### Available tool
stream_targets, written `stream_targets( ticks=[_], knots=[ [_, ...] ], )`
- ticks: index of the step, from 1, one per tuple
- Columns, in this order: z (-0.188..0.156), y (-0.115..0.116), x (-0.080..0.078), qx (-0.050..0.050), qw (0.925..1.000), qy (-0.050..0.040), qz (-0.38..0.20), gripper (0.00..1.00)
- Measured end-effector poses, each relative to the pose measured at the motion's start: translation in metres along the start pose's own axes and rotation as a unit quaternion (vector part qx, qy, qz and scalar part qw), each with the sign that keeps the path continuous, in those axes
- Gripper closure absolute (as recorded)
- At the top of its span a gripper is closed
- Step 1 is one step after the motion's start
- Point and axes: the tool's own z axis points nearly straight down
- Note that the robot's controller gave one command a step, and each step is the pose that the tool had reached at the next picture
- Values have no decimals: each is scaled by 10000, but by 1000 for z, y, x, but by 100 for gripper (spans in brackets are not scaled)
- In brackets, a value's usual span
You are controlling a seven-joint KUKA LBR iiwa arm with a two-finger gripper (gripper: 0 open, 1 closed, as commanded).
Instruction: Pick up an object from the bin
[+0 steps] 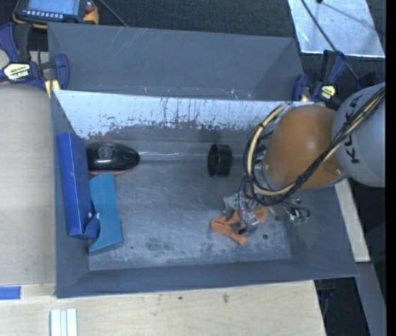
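Orange angular piece (227, 228) | bin (176, 208) floor, lower right | hand (244, 214) low just above it | grip: cannot tell

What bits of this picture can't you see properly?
1. The orange thing, front right of the bin, camera view: the gripper covers part of it, so its whole shape is unclear.
2. The bin's floor at the right: hidden under the arm's orange cover.
3. The dark rounded thing at back left and the small black round thing mid-back: too dark to name.
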Motion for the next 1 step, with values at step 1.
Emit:
stream_targets(
  ticks=[1],
  knots=[
    [0,0,0,-2,10000,-1,6,100]
  ],
)
